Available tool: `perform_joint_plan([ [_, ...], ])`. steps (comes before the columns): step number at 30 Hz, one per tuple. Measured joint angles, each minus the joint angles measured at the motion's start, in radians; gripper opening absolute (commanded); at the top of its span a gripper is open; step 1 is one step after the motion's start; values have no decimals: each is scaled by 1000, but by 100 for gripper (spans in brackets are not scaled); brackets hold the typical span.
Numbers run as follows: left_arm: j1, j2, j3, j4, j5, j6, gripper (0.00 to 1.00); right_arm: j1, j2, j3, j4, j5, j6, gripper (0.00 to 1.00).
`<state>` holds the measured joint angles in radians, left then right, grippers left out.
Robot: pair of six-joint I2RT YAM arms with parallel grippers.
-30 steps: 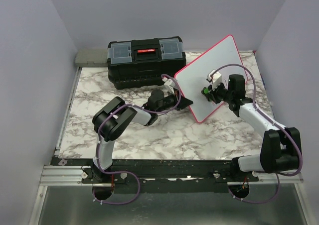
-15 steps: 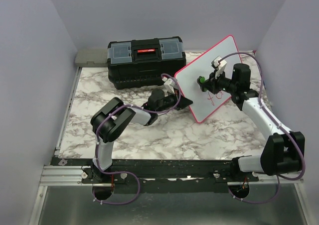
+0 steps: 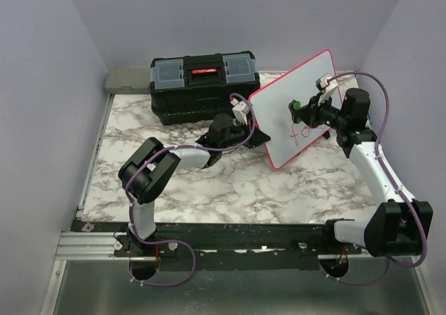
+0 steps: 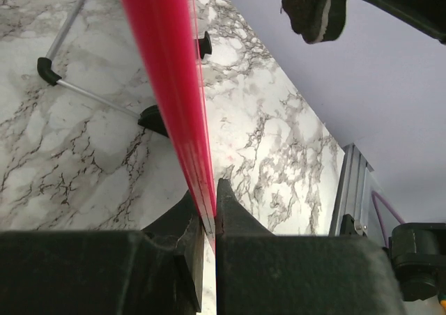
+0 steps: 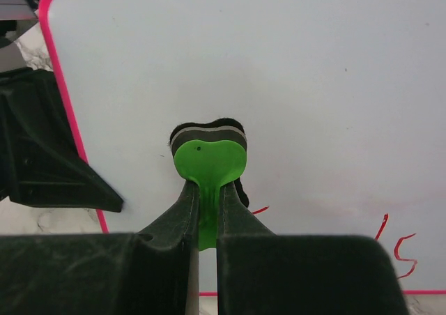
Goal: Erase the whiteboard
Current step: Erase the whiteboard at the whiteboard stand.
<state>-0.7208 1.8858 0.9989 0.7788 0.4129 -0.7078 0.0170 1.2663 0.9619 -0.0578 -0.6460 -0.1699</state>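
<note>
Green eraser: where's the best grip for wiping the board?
Grip the eraser by the narrow green stem sticking out of its back, coming in square to the whiteboard face. The stem points away from the felt pad, so pinching it leaves the pad free against the board. The right claw holds it that way now.

Soft, even, fairly bright light; the whiteboard (image 3: 279,130) shows flat white. Faint shadow on the table (image 3: 209,182) just below it. Left wrist view: whiteboard edge blurs near the lens.
</note>
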Motion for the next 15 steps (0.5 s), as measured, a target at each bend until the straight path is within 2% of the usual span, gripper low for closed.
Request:
perform_joint_plan([
  [15, 35, -4, 215, -306, 76, 104, 0, -53, -34, -13, -7, -74, 19, 1],
])
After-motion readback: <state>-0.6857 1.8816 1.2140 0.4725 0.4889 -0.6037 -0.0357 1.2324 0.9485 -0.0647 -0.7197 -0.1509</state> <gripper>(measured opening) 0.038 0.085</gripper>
